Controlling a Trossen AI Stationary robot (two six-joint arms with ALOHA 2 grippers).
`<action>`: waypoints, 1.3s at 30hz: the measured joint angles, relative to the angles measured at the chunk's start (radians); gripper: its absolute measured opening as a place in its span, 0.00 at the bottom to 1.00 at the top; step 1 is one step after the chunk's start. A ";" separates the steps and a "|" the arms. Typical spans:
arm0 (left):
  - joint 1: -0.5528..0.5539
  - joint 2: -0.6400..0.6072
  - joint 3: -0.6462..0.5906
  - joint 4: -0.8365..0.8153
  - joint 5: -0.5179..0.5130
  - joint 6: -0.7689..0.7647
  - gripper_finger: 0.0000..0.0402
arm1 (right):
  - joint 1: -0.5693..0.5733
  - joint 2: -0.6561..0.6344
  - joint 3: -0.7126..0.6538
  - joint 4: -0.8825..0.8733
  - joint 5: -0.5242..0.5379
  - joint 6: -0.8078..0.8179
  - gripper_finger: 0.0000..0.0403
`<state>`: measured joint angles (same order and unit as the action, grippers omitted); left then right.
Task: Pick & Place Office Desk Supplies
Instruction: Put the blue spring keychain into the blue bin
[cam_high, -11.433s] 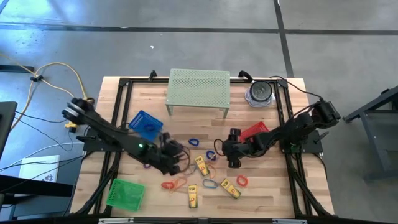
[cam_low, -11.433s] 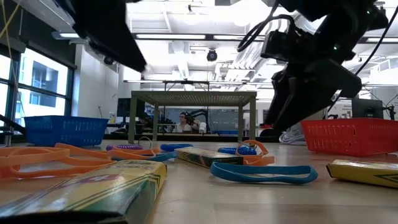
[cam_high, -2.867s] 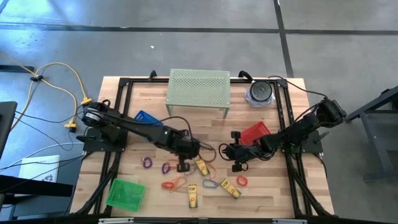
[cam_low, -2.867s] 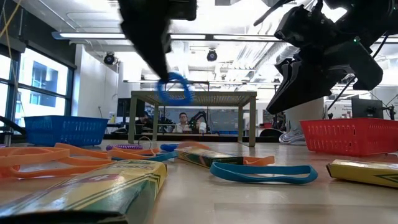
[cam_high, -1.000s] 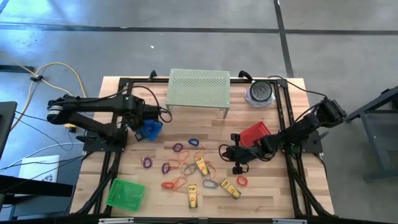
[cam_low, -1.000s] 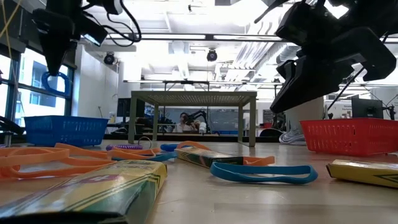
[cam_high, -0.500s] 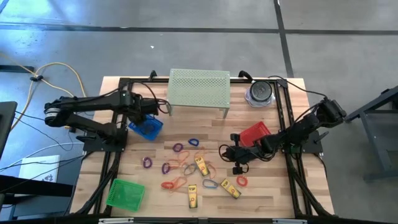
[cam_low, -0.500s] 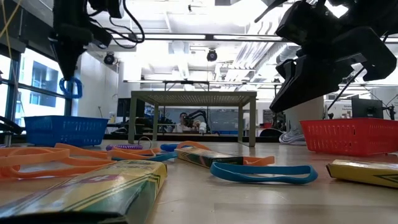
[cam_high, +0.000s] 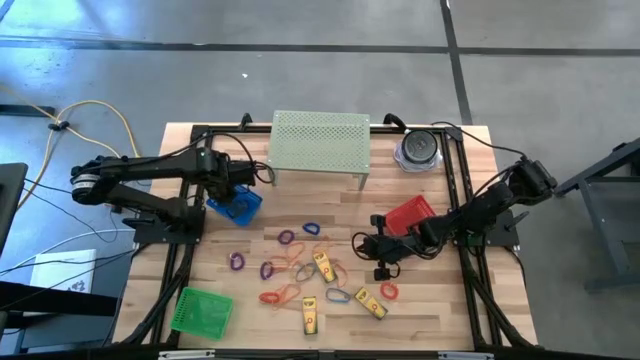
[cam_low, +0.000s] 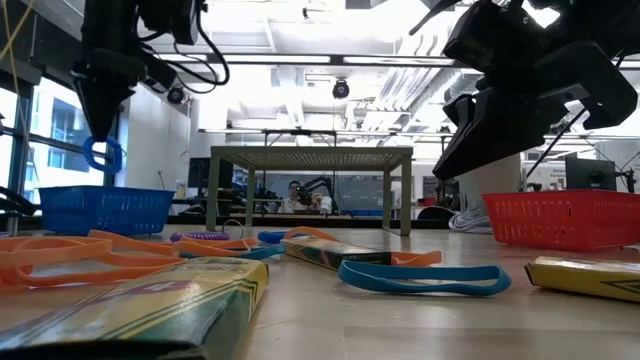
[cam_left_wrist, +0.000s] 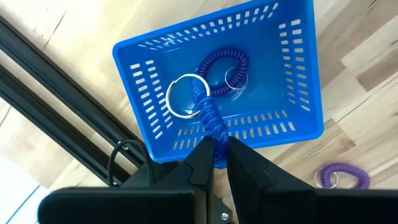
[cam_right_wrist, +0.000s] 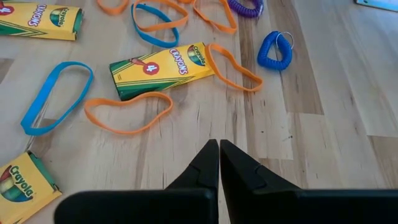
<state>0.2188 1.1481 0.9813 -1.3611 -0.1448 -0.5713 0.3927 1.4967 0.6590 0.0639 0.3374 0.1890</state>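
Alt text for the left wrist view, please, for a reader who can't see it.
The left gripper holds a blue coil keyring by one end, dangling it over a blue basket on the wooden table. A purple coil already lies inside the basket, and another purple coil lies on the table beside it.

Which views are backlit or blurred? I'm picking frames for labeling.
Low view: bright ceiling lights turn both arms into silhouettes, and the nearest crayon box is out of focus. High view: even light, no glare. Left wrist view: the blue basket is sharp. Right wrist view: the orange band is crisp.
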 joint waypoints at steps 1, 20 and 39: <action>0.000 0.000 0.000 0.001 0.000 -0.002 0.08 | 0.000 0.000 0.000 0.000 0.000 0.000 0.01; 0.000 0.000 -0.003 0.034 -0.044 -0.075 0.08 | 0.000 0.000 0.000 0.000 0.000 0.006 0.01; -0.045 0.000 -0.003 0.030 -0.047 -0.141 0.08 | 0.000 0.000 0.000 0.000 0.002 0.002 0.01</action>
<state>0.1733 1.1484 0.9781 -1.3308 -0.1921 -0.7128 0.3927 1.4967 0.6590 0.0639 0.3397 0.1909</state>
